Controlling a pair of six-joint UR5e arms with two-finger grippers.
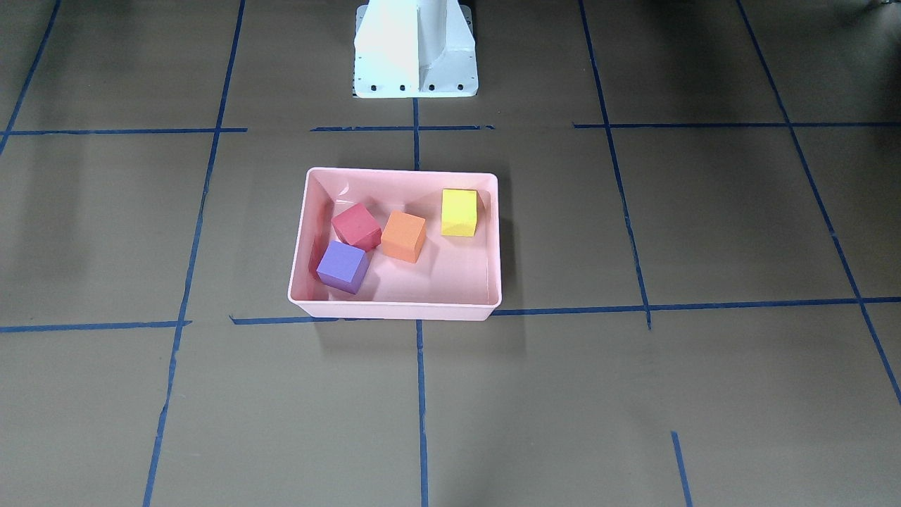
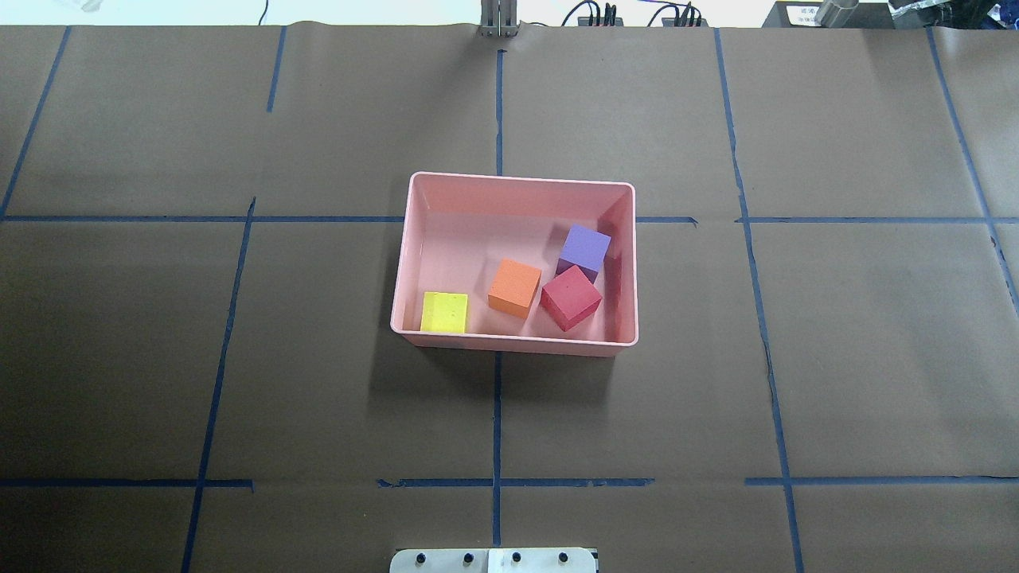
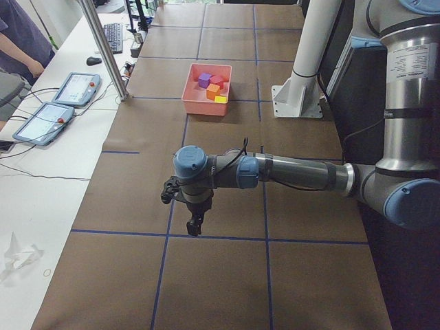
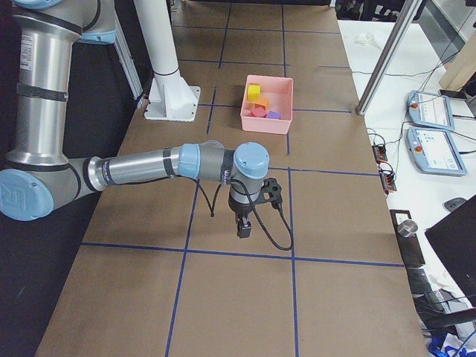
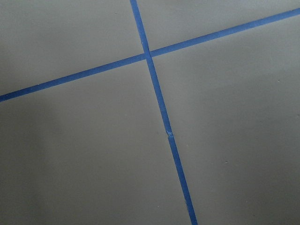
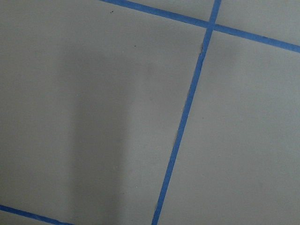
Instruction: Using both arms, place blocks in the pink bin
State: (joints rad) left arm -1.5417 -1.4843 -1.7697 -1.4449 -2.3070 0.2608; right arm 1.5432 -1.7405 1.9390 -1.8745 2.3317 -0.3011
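Observation:
The pink bin (image 2: 516, 181) (image 1: 394, 310) stands mid-table and holds all four blocks: yellow-green (image 2: 444, 312) (image 1: 459, 212), orange (image 2: 514, 288) (image 1: 403, 236), red (image 2: 571, 298) (image 1: 356, 227) and purple (image 2: 583, 251) (image 1: 342, 267). It also shows in the side views (image 3: 204, 104) (image 4: 265, 123). My left gripper (image 3: 194, 225) hangs over bare table far from the bin, seen only in the exterior left view. My right gripper (image 4: 243, 230) hangs likewise, seen only in the exterior right view. I cannot tell whether either is open or shut. Both wrist views show only brown paper and blue tape.
The white pedestal base (image 1: 415, 49) stands behind the bin on the robot's side. Blue tape lines (image 2: 497, 414) grid the brown table cover. Tablets (image 3: 75, 88) and a metal post (image 3: 103, 48) stand on the operators' side, where a person (image 3: 17, 41) sits.

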